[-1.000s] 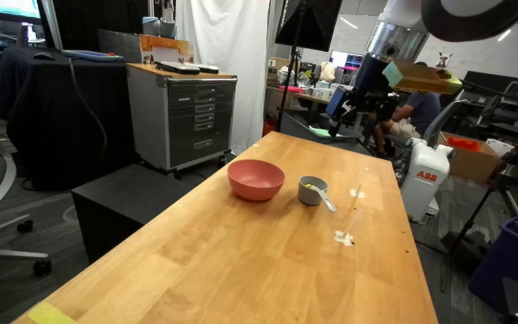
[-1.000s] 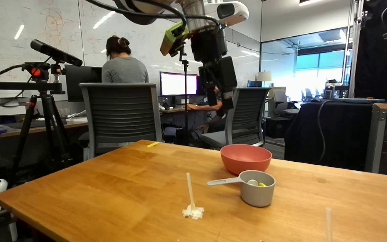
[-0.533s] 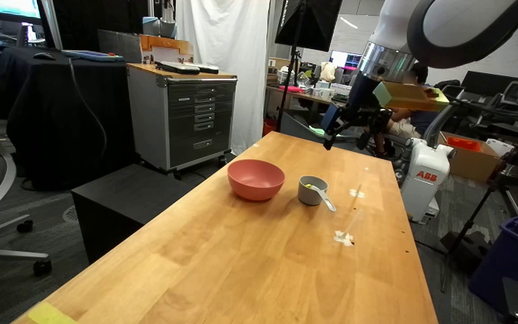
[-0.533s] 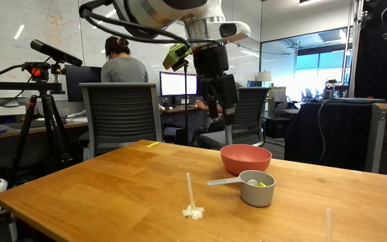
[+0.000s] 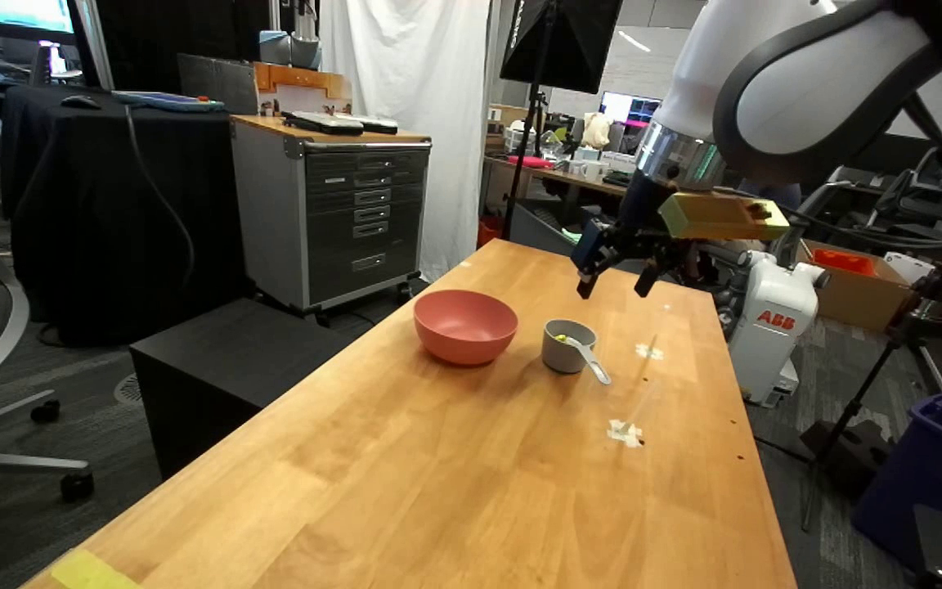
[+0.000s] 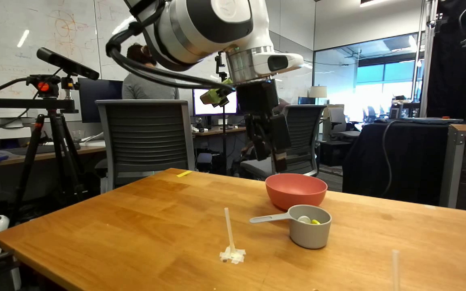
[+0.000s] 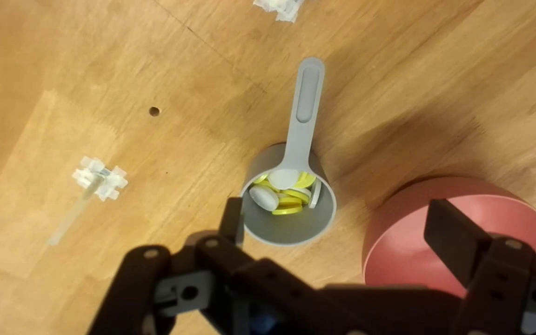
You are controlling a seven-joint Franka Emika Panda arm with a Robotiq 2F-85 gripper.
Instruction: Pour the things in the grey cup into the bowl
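Wrist view: my jaws stand wide apart, nothing between them, raised clear of the grey cup point(image 7: 291, 228), which sits upright on the counter point(image 7: 179, 144) with the yellow and white pieces point(image 7: 290, 200) inside. The bowl point(image 7: 403, 251) is just beside the cup, not touching it. If I came down spread like this, one side might strike the bowl's rim, I judge, and the other could clip the cup and tip it. Gripping only the handle point(image 7: 305, 107), I risk the laden cup twisting under its load and spilling early. Tilting before it is over the bowl would likely scatter pieces across the counter.
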